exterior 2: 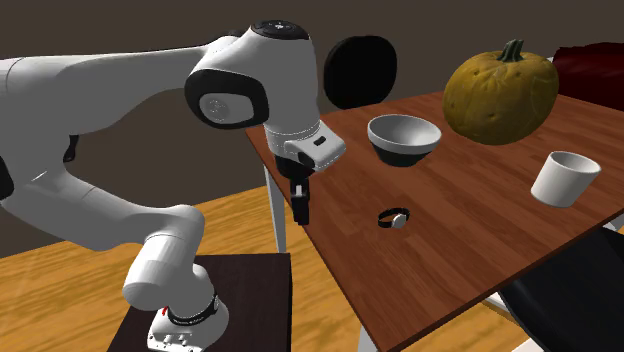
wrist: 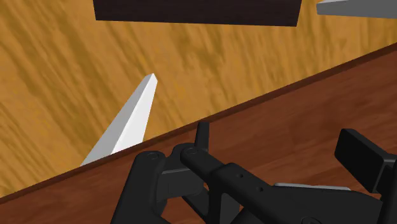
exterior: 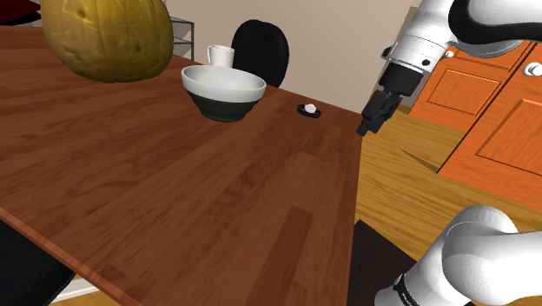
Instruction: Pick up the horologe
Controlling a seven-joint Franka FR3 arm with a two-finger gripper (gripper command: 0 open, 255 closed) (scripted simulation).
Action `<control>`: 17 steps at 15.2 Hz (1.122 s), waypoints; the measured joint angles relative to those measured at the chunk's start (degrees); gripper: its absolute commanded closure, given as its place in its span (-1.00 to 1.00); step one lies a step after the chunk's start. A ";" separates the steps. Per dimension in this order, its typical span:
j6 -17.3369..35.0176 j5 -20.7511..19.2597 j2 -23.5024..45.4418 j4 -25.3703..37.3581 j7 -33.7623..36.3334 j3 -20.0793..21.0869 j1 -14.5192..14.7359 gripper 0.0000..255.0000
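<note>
Fingers: the black fingers (wrist: 364, 158) are seen spread apart in the wrist view, with bare wood between them and nothing clasped.
Fingers' place: the fingers (exterior 2: 301, 208) are pointed downward and hung just at the edge of the wooden worktop (exterior 2: 470, 265). The wooden floor (exterior: 395, 169) is seen past that edge.
Watch: a small dark-banded watch (exterior 2: 394, 217) with a pale face is laid flat on the worktop. It is near the fingers but apart from them, on their right in the second exterior view. In the shoulder view the watch (exterior: 308, 109) is found to the left of the fingers (exterior: 367, 124).
Bowl: a bowl (exterior 2: 404, 137), white inside and dark outside, is set beyond the watch as reckoned from the fingers.
Pumpkin: a yellow-brown pumpkin (exterior 2: 500, 90) is placed farther from the fingers than the bowl.
Cup: a white cup (exterior 2: 565, 178) is stood upright, well apart from the fingers.
Chair: a black chair (exterior 2: 362, 68) is seen past the worktop's far side.
Cabinets: orange cabinets (exterior: 486, 96) are seen behind the fingers in the shoulder view.
</note>
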 measured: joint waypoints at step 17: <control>-7.62 -3.63 38.79 37.49 -11.98 -3.94 2.29 -1.00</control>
